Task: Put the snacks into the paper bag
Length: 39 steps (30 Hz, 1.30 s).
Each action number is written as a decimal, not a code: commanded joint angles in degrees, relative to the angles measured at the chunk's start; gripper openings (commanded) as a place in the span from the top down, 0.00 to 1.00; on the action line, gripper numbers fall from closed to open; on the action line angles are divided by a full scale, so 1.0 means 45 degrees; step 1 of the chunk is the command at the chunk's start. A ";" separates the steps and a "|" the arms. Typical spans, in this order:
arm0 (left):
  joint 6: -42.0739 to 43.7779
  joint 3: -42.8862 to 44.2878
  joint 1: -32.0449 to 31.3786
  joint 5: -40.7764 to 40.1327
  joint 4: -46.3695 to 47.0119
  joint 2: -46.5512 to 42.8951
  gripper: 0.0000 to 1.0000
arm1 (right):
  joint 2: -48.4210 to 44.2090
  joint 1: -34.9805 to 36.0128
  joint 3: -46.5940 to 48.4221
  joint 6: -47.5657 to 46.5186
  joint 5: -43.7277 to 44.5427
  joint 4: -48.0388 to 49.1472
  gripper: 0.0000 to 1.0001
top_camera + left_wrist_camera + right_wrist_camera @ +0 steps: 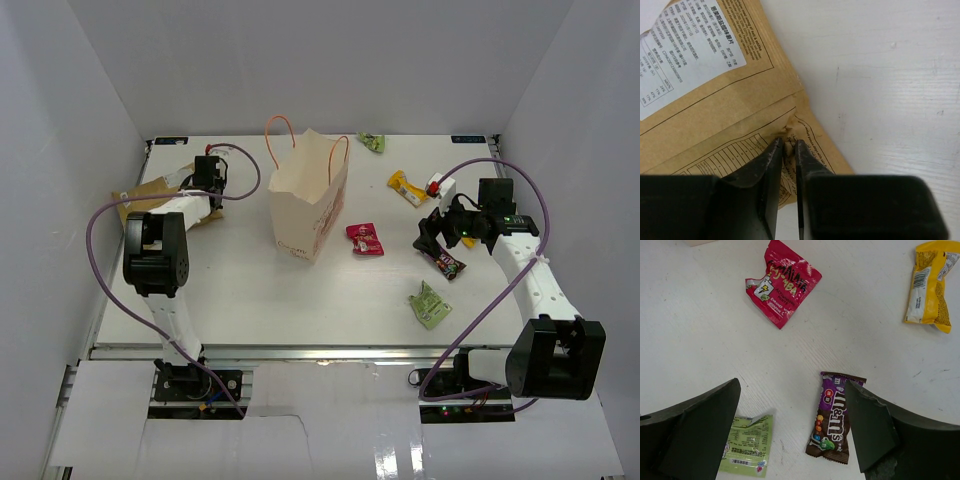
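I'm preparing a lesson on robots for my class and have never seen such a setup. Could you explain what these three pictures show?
Two robot arms are bolted to a table. One picture looks down from above; the other two come from cameras on each wrist. The left claw has pinched the edge of a tan chip bag. The right claw hangs open over a purple candy packet. Also on the table: a red packet, yellow packet, two green packets, and the upright paper bag meant to receive them all.
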 commanded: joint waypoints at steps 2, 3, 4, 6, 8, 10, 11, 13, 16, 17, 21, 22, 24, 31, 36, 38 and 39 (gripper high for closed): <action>-0.0042 -0.0581 0.0053 0.0131 -0.0046 -0.0733 0.78 | -0.0006 -0.0042 0.0484 0.0113 -0.0309 -0.0010 0.10; -0.0042 -0.0620 0.0053 0.0306 -0.0027 -0.0966 0.81 | -0.0025 -0.0042 0.0484 0.0113 -0.0290 -0.0029 0.10; -0.0061 -0.0717 0.0053 0.0481 -0.0047 -0.1103 0.84 | -0.0025 -0.0042 0.0465 0.0113 -0.0290 -0.0029 0.10; -0.0062 -0.0854 0.0053 0.0890 -0.0066 -0.1590 0.89 | -0.0084 -0.0042 0.0464 0.0112 -0.0251 -0.0010 0.10; -0.0120 -0.0952 0.0053 0.1049 -0.0086 -0.1943 0.95 | -0.0123 -0.0042 0.0445 0.0093 -0.0251 -0.0010 0.10; -0.0198 -0.1128 0.0053 0.1418 -0.0105 -0.2507 1.00 | -0.0123 -0.0042 0.0426 0.0093 -0.0212 -0.0010 0.10; -0.0256 -0.1206 0.0053 0.1517 -0.0163 -0.2704 1.00 | -0.0142 -0.0022 0.0406 0.0093 -0.0212 -0.0010 0.10; -0.0549 -0.1401 0.0053 0.1809 -0.0300 -0.3269 1.00 | -0.0123 -0.0022 0.0406 0.0112 -0.0231 -0.0010 0.10; -0.1056 -0.1752 0.0053 0.2103 -0.0379 -0.4167 1.00 | -0.0123 -0.0042 0.0445 0.0113 -0.0231 0.0010 0.10; -0.1174 -0.1812 0.0053 0.2162 -0.0418 -0.4384 1.00 | -0.0123 -0.0042 0.0464 0.0093 -0.0212 0.0010 0.10; -0.1876 -0.1871 0.0092 0.2513 -0.0749 -0.5322 1.00 | -0.0104 -0.0022 0.0523 0.0093 -0.0231 -0.0010 0.10; -0.2226 -0.1832 0.0131 0.2688 -0.0924 -0.5478 1.00 | -0.0104 -0.0042 0.0562 0.0112 -0.0231 -0.0029 0.10; -0.2522 -0.1734 0.0209 0.3430 -0.1120 -0.5908 1.00 | -0.0084 -0.0022 0.0601 0.0113 -0.0231 -0.0010 0.10; -0.4122 -0.1461 0.0600 0.5423 -0.1609 -0.6865 1.00 | -0.0123 -0.0022 0.0738 0.0171 -0.0426 -0.0107 0.10; -0.4962 -0.1246 0.1671 0.6573 -0.1610 -0.7684 1.00 | -0.0182 -0.0022 0.0718 0.0210 -0.0446 -0.0088 0.10; -0.5410 -0.1226 0.1888 0.6966 -0.1551 -0.7920 1.00 | -0.0201 -0.0042 0.0718 0.0230 -0.0427 -0.0088 0.10; -0.5568 -0.1226 0.2082 0.7374 -0.1473 -0.8018 1.00 | -0.0201 -0.0042 0.0718 0.0210 -0.0426 -0.0088 0.10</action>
